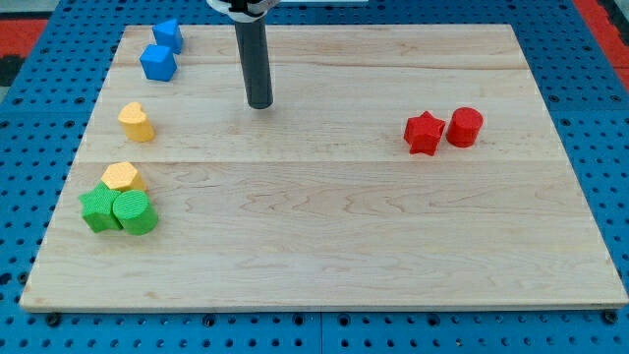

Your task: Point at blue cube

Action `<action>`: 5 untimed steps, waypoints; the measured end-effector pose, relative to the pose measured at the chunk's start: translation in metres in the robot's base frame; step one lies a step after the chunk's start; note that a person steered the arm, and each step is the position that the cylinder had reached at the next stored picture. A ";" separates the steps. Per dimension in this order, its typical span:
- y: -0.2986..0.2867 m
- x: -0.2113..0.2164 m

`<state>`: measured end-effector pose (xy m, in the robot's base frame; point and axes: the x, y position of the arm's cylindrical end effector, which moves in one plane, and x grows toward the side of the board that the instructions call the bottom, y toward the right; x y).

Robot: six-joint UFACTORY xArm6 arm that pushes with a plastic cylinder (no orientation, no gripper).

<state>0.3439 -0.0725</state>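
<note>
Two blue blocks sit at the view's top left: a blue triangular block (168, 34) near the board's top edge and a second blue block (157, 63) just below it, its shape cube-like. My tip (259, 103) rests on the board to the right of both, roughly 100 pixels from the lower blue block and a little lower than it. It touches no block.
A yellow block (137, 122) lies left of the tip. A yellow hexagon (121, 176) touches a green block (97, 209) and a green cylinder (135, 212) at the left edge. A red star (424, 133) and red cylinder (465, 127) sit at the right. The wooden board (324, 246) rests on a blue pegboard.
</note>
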 end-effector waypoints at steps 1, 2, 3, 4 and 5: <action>0.010 -0.002; 0.010 -0.002; 0.009 -0.002; 0.005 0.000; -0.051 0.000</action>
